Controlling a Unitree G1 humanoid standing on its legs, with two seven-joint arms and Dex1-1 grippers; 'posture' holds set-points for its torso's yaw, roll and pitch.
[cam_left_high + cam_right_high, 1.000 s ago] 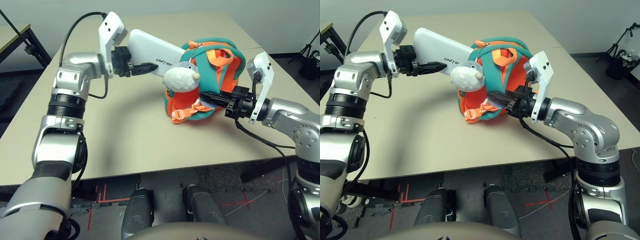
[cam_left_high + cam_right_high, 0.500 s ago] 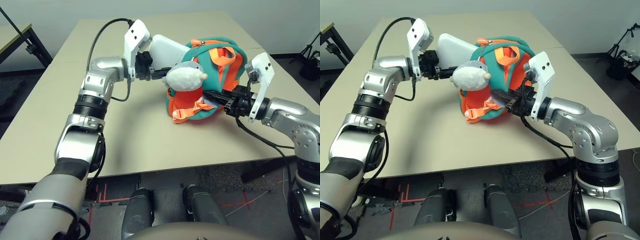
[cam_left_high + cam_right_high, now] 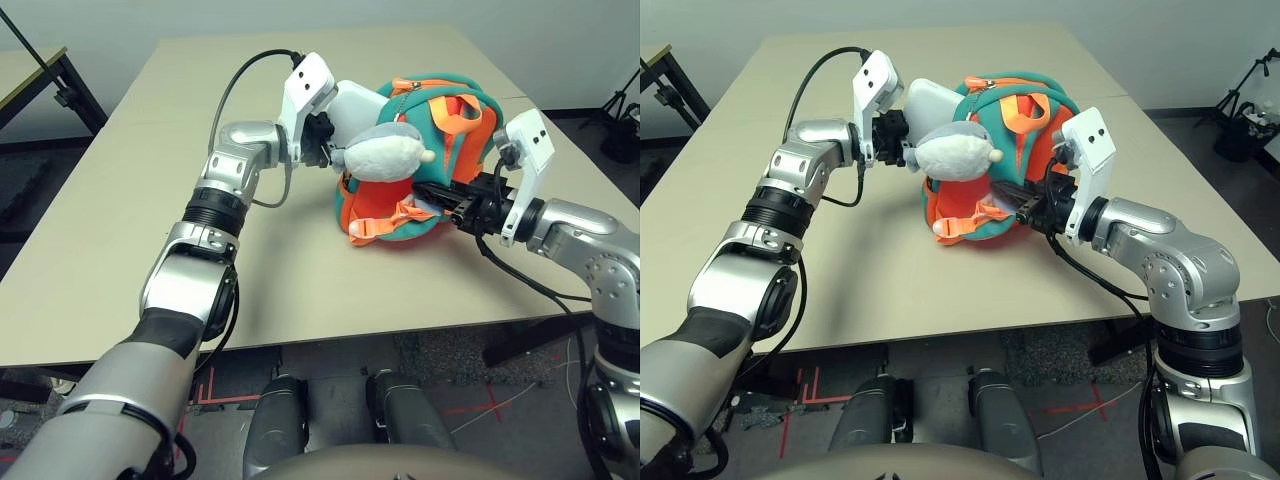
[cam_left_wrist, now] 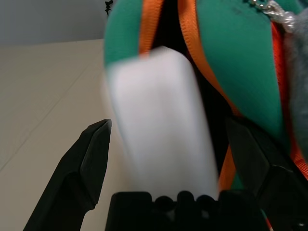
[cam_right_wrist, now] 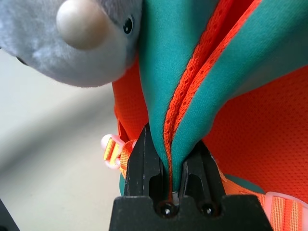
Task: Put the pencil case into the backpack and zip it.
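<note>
The orange and teal backpack (image 3: 440, 130) lies on the table with its opening toward my left arm and its grey-white plush shark (image 3: 385, 155) in front. The white pencil case (image 3: 355, 100) is mostly inside the opening, and a short end sticks out. My left gripper (image 4: 168, 127) is at that end, open, with the pencil case (image 4: 163, 120) between its spread fingers (image 4: 91, 159). On the backpack's right side, my right gripper (image 5: 171, 139) is shut on a fold of the teal and orange fabric (image 5: 192, 91).
The beige table (image 3: 300, 270) reaches well left and in front of the backpack. Its front edge runs close below my arms. A second table (image 3: 30, 70) stands far left, and a black stand (image 3: 620, 110) on the floor far right.
My left arm has moved right and pushed the pencil case deep into the backpack, hiding its lettering. The left fingers have spread wider. The plush shark has shifted right. The right gripper kept its hold.
</note>
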